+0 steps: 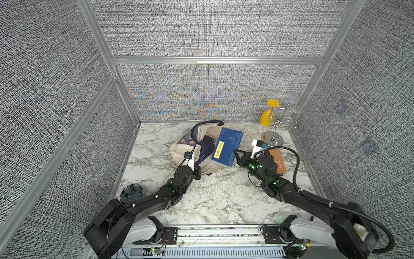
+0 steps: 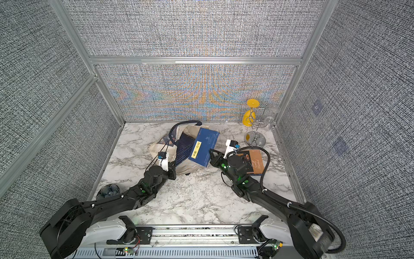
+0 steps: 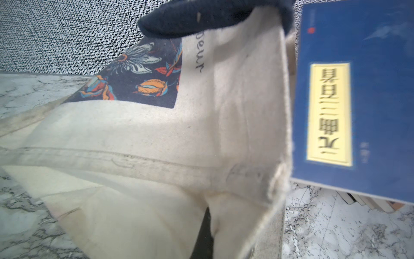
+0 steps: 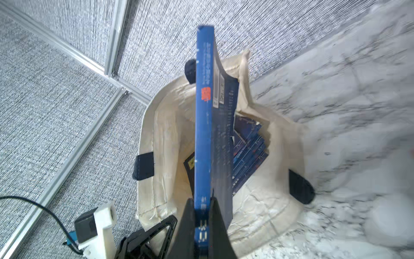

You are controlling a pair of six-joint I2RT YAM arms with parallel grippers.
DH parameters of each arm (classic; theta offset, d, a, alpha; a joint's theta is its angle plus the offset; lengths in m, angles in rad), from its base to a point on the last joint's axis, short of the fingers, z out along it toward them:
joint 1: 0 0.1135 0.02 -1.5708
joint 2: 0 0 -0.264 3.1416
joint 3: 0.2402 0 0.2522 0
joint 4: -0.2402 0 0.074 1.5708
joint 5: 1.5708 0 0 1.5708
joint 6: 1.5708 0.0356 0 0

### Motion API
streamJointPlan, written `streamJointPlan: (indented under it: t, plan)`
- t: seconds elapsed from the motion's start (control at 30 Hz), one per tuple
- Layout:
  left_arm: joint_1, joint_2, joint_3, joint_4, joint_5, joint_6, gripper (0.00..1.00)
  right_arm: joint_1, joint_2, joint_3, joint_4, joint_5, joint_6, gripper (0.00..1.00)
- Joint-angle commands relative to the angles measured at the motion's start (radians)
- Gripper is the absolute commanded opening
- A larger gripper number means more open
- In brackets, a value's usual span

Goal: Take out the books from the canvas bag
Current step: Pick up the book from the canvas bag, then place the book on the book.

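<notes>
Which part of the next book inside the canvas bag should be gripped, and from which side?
Probably the free edge of the top book, reached through the open mouth of the canvas bag: the stack lies fanned, thin edges facing the mouth.

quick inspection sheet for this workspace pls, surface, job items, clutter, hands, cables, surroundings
surface: marble table, no spills seen
job's things: canvas bag slumped with its mouth open; blue book held over the mouth; more books inside the bag
clutter: brown book partly hidden behind the right arm; yellow glass hung on a wire rack; dark bowl near the left arm
hands: left hand shut on the canvas bag's rim; right hand shut on the blue book's spine
cables: black cable looping above the right arm
surroundings: grey fabric panels in an aluminium frame on three sides
</notes>
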Motion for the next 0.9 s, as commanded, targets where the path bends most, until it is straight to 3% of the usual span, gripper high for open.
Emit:
streamJointPlan:
  t: [0.0, 0.17, 0.33, 0.47, 0.53, 0.7, 0.87]
  plan:
    - [-0.001, 0.002, 0.004, 0.039, 0.011, -0.005, 0.00, 0.002, -0.151, -0.035, -0.245, 0.206, -0.004, 0.00]
    - [-0.001, 0.004, 0.004, 0.040, 0.014, -0.007, 0.00, 0.002, -0.422, -0.082, -0.484, 0.377, 0.016, 0.00]
    - [-0.002, 0.019, 0.007, 0.045, 0.023, -0.013, 0.00, 0.001, -0.548, -0.145, -0.513, 0.514, 0.026, 0.00]
    - [-0.002, 0.030, 0.009, 0.046, 0.025, -0.013, 0.00, 0.000, -0.544, -0.183, -0.510, 0.573, 0.112, 0.00]
    - [-0.001, 0.030, 0.010, 0.046, 0.025, -0.012, 0.00, -0.001, -0.541, -0.181, -0.595, 0.631, 0.219, 0.00]
    - [-0.002, 0.031, 0.008, 0.046, 0.022, -0.010, 0.00, -0.001, -0.500, -0.246, -0.595, 0.742, 0.375, 0.00]
    - [-0.001, 0.039, 0.012, 0.050, 0.024, -0.010, 0.00, -0.003, -0.369, -0.238, -0.588, 0.740, 0.509, 0.00]
